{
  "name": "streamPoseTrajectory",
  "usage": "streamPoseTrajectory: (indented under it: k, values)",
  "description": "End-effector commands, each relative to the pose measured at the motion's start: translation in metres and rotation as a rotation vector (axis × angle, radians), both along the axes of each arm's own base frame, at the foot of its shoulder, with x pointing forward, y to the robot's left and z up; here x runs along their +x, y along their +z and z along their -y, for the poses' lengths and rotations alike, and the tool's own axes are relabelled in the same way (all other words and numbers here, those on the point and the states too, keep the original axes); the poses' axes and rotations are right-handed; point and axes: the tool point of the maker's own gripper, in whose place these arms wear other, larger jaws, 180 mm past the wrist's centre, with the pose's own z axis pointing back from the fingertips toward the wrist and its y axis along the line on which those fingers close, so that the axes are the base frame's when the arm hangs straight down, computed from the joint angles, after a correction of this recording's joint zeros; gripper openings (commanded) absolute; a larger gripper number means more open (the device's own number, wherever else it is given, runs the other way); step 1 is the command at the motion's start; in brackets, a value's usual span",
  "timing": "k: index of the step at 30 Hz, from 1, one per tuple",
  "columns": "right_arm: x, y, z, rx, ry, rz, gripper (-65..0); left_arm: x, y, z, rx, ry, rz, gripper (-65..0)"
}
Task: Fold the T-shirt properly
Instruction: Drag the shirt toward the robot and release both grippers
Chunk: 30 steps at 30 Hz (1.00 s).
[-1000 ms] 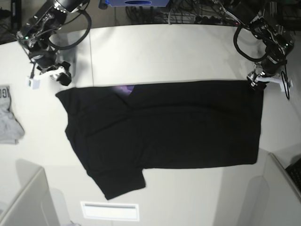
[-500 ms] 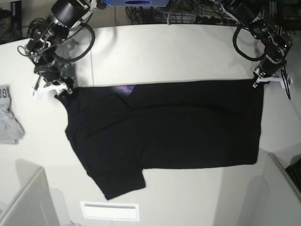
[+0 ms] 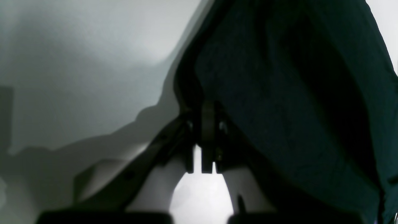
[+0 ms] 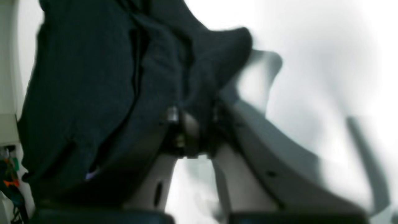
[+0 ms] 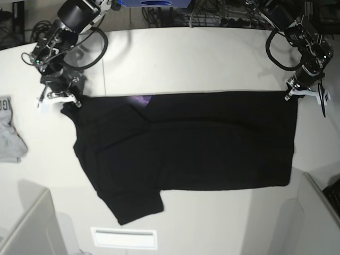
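Note:
The black T-shirt [image 5: 202, 141] lies spread flat on the white table [image 5: 186, 58], with a bit of purple print [image 5: 141, 100] showing near its far edge and one sleeve at the front left. My left gripper [image 5: 292, 95] is shut on the shirt's far right corner. In the left wrist view the jaws [image 3: 207, 119] pinch the black cloth [image 3: 295, 93]. My right gripper [image 5: 68, 101] is shut on the far left corner. In the right wrist view it [image 4: 191, 121] holds a bunched fold of the cloth [image 4: 93, 93].
A small light-grey garment [image 5: 9, 135] lies at the table's left edge. A white strip [image 5: 125, 237] sits near the front edge. Grey panels stand at the front left [image 5: 29, 228] and front right [image 5: 313, 218] corners. Cables lie behind the table.
My right gripper came down from beside the shirt onto its far left corner and shut on it, drawing that corner slightly left. My left gripper stayed at the far right corner.

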Motion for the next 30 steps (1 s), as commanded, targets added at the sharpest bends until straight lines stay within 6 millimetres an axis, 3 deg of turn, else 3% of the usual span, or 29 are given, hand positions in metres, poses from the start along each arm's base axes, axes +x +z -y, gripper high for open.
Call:
streamPoseTrajectory:
  k: [1, 5, 11, 18, 24, 30]
  values:
    - [0.011, 0.016, 0.01, -0.026, -0.015, 0.058, -65.0, -0.001, 0.007, -0.006, 0.027, -0.007, 0.009, -65.0]
    - [-0.009, 0.015, 0.018, -0.063, -0.022, 0.033, -65.0, -0.018, 0.013, -0.011, 0.079, -0.024, -0.01, -65.0]
    - [-0.063, 0.01, 0.02, -0.114, 0.029, -0.082, -65.0, -0.066, 0.028, -0.014, 0.216, -0.122, -0.075, -65.0]
    - [-0.113, 0.025, 0.022, -0.206, 0.06, -0.15, -65.0, -0.119, 0.025, -0.013, 0.26, -0.169, -0.195, -65.0]
    - [-0.132, 0.023, 0.023, -0.221, 0.068, -0.188, -65.0, -0.137, 0.02, -0.012, 0.256, -0.174, -0.237, -65.0]
    - [-0.139, 0.021, 0.023, -0.222, 0.071, -0.206, -65.0, -0.138, 0.019, -0.011, 0.252, -0.173, -0.241, -65.0]
